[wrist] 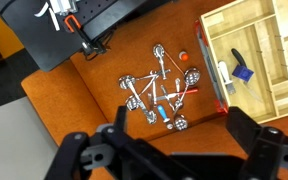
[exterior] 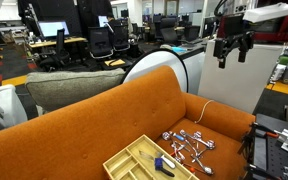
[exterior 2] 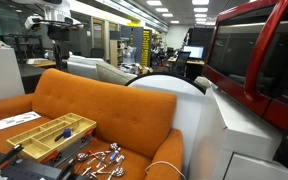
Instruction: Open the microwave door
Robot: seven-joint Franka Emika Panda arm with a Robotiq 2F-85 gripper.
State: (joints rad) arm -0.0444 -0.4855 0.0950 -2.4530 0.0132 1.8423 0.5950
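The red microwave point(exterior 2: 256, 55) stands at the right edge of an exterior view, on a white base. Its door point(exterior 2: 236, 50), a red frame around a dark reflective window, faces the room; I cannot tell if it is fully shut. My gripper point(exterior: 232, 57) hangs high in the air, open and empty, above the orange sofa point(exterior: 104, 125). It also shows far across the room from the microwave point(exterior 2: 56, 42). In the wrist view the open fingers point(wrist: 182, 130) frame the sofa seat below. The microwave is out of the wrist view.
A wooden divided tray point(exterior: 144, 160) point(wrist: 259, 50) lies on the sofa seat beside a pile of metal utensils point(exterior: 189, 142) point(wrist: 159, 90). A white rounded chair point(exterior 2: 169, 95) stands behind the sofa. A black device point(wrist: 64, 25) sits at the sofa's edge. Office desks fill the background.
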